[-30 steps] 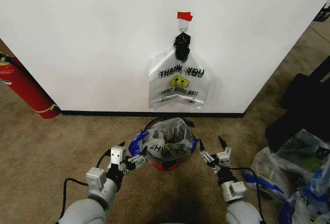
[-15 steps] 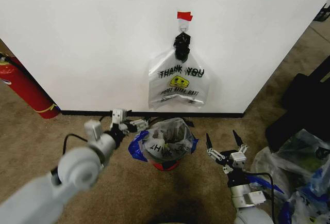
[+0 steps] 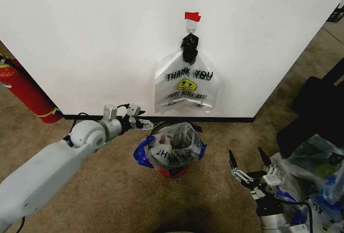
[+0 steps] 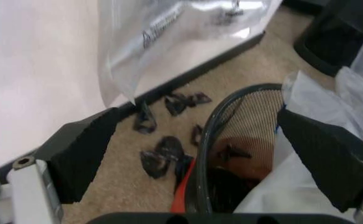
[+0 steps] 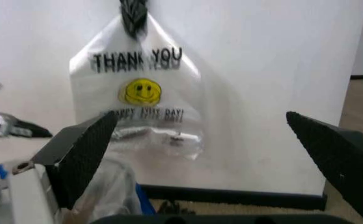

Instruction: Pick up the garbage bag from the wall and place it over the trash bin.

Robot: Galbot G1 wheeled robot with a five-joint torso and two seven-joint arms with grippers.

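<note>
The trash bin (image 3: 171, 169), black mesh with a red base, stands on the carpet before the white wall (image 3: 97, 39). The garbage bag (image 3: 174, 143), clear plastic with blue patches, lies over the bin's rim and hangs into it. My left gripper (image 3: 142, 123) is open, reaching in low by the baseboard just beyond the bin's far left rim. In the left wrist view its fingers (image 4: 81, 154) spread around the mesh rim (image 4: 231, 109) and the clear plastic (image 4: 321, 114), holding nothing. My right gripper (image 3: 248, 163) stands open, high and well right of the bin.
A whitish "THANK YOU" bag (image 3: 186, 82) hangs from a hook (image 3: 192, 27) under red tape. Black scraps (image 4: 162, 156) lie on the carpet behind the bin. A red fire extinguisher (image 3: 27, 94) stands at the left. Plastic bags (image 3: 314, 176) and a black object (image 3: 322, 109) crowd the right.
My left arm has swung outward and forward, carrying its gripper from the bin's near left side to its far left rim by the wall. My right gripper has drawn back to the right, away from the bin.
</note>
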